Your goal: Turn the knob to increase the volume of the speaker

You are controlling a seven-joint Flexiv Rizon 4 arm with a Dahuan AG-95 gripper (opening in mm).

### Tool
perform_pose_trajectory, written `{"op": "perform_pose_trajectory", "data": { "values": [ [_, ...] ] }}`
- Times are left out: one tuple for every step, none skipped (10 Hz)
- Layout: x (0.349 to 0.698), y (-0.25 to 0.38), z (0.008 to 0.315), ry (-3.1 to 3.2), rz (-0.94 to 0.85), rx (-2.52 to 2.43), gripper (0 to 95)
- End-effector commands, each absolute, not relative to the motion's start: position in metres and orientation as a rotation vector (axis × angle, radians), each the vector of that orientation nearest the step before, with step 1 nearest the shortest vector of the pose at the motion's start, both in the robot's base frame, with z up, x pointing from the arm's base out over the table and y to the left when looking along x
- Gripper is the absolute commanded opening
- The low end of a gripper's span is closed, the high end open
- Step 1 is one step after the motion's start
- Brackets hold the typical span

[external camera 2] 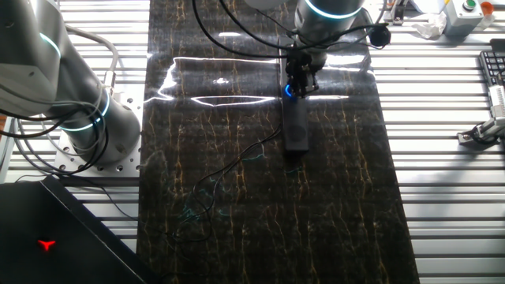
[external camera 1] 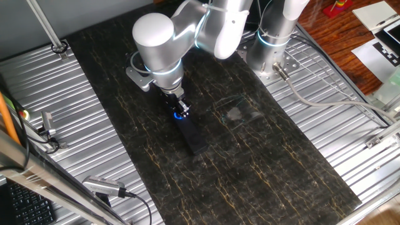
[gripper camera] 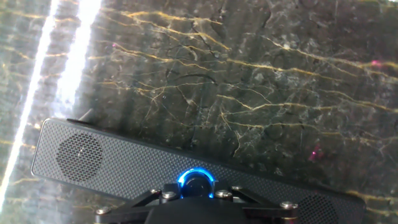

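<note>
The speaker (external camera 1: pixel 192 135) lies flat on the dark marbled mat (external camera 1: pixel 262 162). In one fixed view its body runs from about 11 o'clock toward 5 o'clock. In the other fixed view the speaker (external camera 2: pixel 296 126) runs from 12 o'clock down to 6 o'clock, with the lit knob near the middle.

The knob (external camera 1: pixel 181 114) sits at the middle of the speaker and shows a blue ring. The gripper (external camera 1: pixel 180 107) stands directly above it, pointing straight down, fingertips at knob level. In the other fixed view the gripper (external camera 2: pixel 298 82) covers the knob (external camera 2: pixel 290 92); only a blue glow shows at about 8 o'clock from the fingers.

In the hand view the knob (gripper camera: pixel 196 182) is at the 6 o'clock edge, centred against the gripper body, which fills the bottom edge. The speaker (gripper camera: pixel 124 165) grille extends toward 9 o'clock, with a round driver visible behind the mesh.

Gripper state: the jaws are set narrow around the knob. Whether the fingertips touch the knob cannot be told; they show close to it in both fixed views, but too small to judge.

A thin black cable (external camera 2: pixel 229 170) lies on the mat at 7 o'clock from the speaker.
</note>
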State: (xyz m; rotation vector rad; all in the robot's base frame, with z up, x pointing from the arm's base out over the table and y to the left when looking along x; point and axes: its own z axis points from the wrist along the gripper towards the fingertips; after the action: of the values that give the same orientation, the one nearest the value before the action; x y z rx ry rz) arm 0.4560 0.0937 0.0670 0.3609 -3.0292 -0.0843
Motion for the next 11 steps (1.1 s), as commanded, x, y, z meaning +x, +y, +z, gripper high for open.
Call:
{"op": "perform_pose_trajectory", "data": {
  "values": [
    [0.4556, 0.0938, 0.0673, -3.035, -0.079, 0.294, 19.0],
    [0.4556, 0.0938, 0.0673, -3.036, -0.079, 0.281, 19.0],
    [0.4556, 0.0938, 0.0672, -3.037, -0.078, 0.265, 19.0],
    [0.4555, 0.0939, 0.0671, -3.038, -0.08, 0.248, 19.0],
    [0.4555, 0.0939, 0.067, -3.04, -0.078, 0.223, 19.0],
    [0.4554, 0.0939, 0.067, -3.041, -0.077, 0.2, 19.0],
    [0.4553, 0.094, 0.0669, -3.042, -0.075, 0.16, 19.0],
    [0.4552, 0.0941, 0.0667, -3.043, -0.071, 0.126, 19.0],
    [0.4552, 0.0941, 0.0666, -3.044, -0.069, 0.101, 19.0],
    [0.455, 0.0944, 0.0659, -3.045, -0.064, 0.054, 19.0],
    [0.4549, 0.0944, 0.0658, -3.046, -0.06, 0.006, 19.0]
  ]
}}
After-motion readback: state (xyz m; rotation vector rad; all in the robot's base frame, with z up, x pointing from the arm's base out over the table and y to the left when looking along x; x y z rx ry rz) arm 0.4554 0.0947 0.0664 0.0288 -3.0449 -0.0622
